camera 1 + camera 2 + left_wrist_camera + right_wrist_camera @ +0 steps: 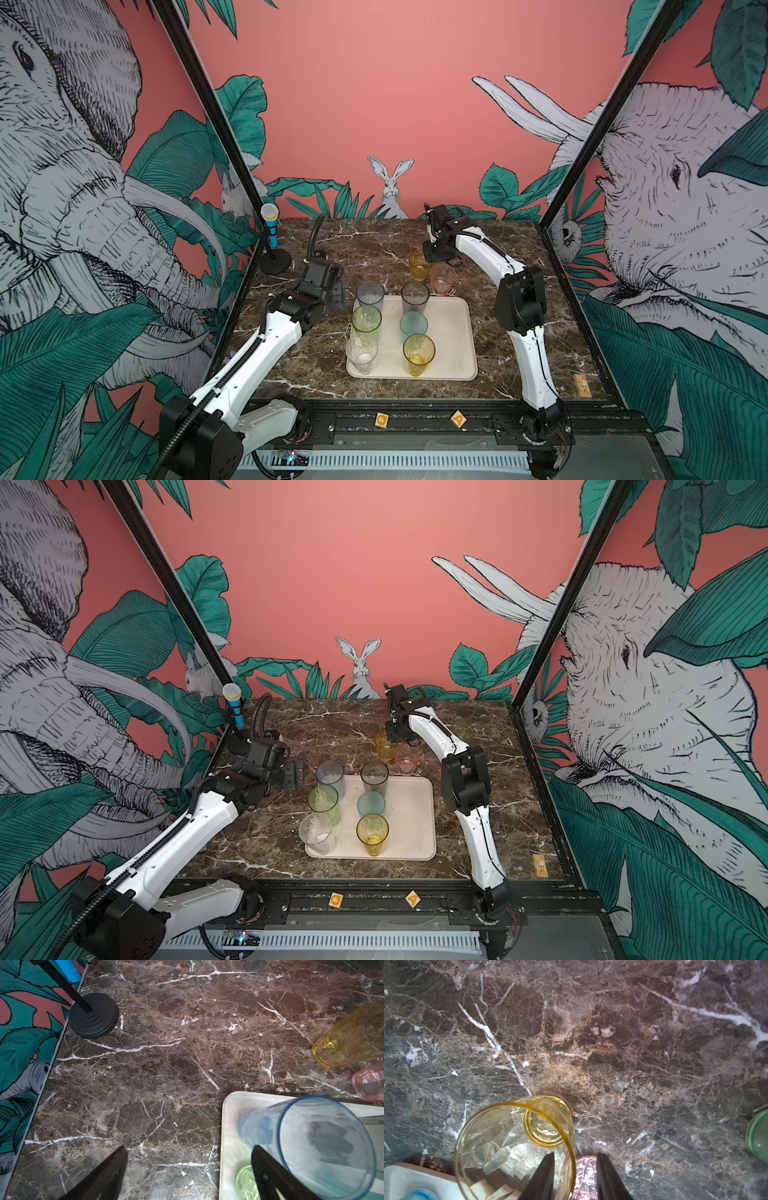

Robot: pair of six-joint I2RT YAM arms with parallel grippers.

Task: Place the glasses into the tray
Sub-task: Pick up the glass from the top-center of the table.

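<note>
Marble desk (494, 361). Cream tray (453, 332), centre: six tumblers (419, 353) upright inside, two rows. Amber tumbler (418, 266), pink tumbler (443, 276), pale green tumbler (462, 731): on desk beyond tray's far edge. Left pincer (190, 1147): spread wide, empty, at tray's corner. Right pincer (575, 1153): apart, astride amber tumbler's rim.

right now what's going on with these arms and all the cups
Two robot arms are loading tumblers into the tray. Six stand in it. The right arm reaches to the far side, jaws straddling the rim of the amber tumbler, one inside, one outside beside the pink tumbler, not yet clamped. The left arm hangs by the tray's far left corner, jaws open and empty. A green tumbler also waits on the table.
</note>
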